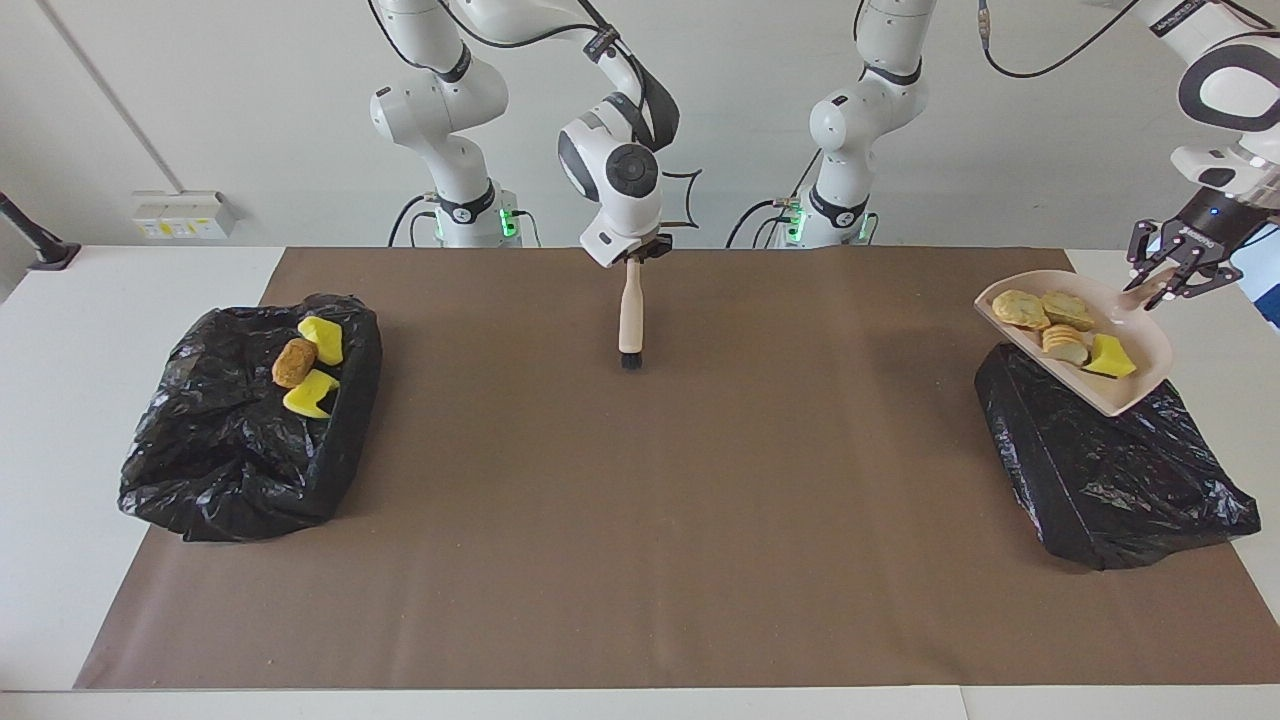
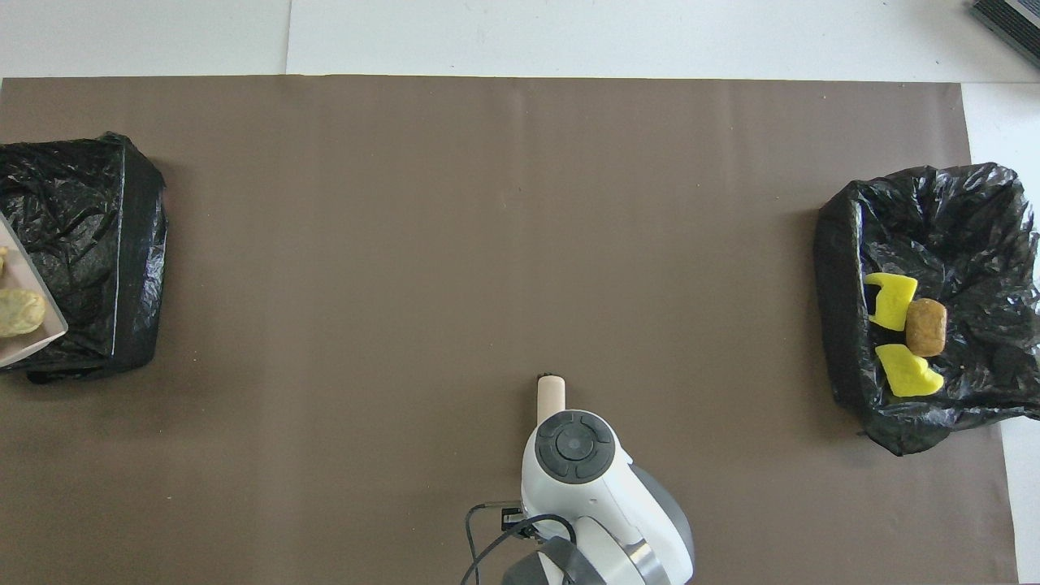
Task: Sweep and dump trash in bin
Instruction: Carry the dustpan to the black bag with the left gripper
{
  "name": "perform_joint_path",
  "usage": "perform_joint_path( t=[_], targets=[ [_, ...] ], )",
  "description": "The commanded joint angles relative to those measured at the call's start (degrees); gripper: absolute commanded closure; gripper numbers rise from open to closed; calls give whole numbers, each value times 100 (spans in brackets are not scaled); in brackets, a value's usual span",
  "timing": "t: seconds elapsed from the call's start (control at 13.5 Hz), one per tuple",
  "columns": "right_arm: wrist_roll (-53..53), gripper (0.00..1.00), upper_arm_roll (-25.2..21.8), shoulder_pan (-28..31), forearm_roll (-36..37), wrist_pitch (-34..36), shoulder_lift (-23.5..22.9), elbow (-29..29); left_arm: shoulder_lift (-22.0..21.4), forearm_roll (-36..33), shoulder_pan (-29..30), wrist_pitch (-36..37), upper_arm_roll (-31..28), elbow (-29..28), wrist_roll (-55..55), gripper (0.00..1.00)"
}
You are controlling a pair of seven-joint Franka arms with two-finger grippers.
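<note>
The left arm is extended high toward its own end of the table, wrist angled downward. The left gripper [image 1: 1168, 272] is raised in the air and appears clamped closed, though its fingertips are hard to make out. The right arm is folded over the middle of the table, wrist pointing down at a slant. The right gripper [image 1: 634, 250] is closed.

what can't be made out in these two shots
- Dustpan: in the overhead view the edge cuts off all but a corner.
- Left end effector: outside the overhead view.
- Right end effector: in the overhead view the arm's own wrist covers it; only the tip of the brush shows.
- Bin bag under the dustpan: the facing view shows no opening.
</note>
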State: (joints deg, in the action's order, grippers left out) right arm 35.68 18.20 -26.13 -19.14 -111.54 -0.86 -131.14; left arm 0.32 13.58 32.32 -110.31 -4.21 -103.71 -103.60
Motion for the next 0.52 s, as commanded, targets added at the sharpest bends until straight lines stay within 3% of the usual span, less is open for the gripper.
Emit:
perform_joint_path(
  t=[0.0,0.07,0.22,0.44],
  targets=[
    [-176,93,-1,-14,-37,-131,139,-219,695,-634,-6,36,61,1052,243,100],
    [-211,92,-9,-76,7,-123,147,-262,793,-907,-50,-69,70,1142,453,100],
    [-202,77,-9,-85,16,-123,147,-263,811,-1425,-147,-498,70,1125,892,100],
    [-158,0,-9,-94,42,-79,104,-167,864,-3031,-629,-746,78,1055,1655,100]
  ],
)
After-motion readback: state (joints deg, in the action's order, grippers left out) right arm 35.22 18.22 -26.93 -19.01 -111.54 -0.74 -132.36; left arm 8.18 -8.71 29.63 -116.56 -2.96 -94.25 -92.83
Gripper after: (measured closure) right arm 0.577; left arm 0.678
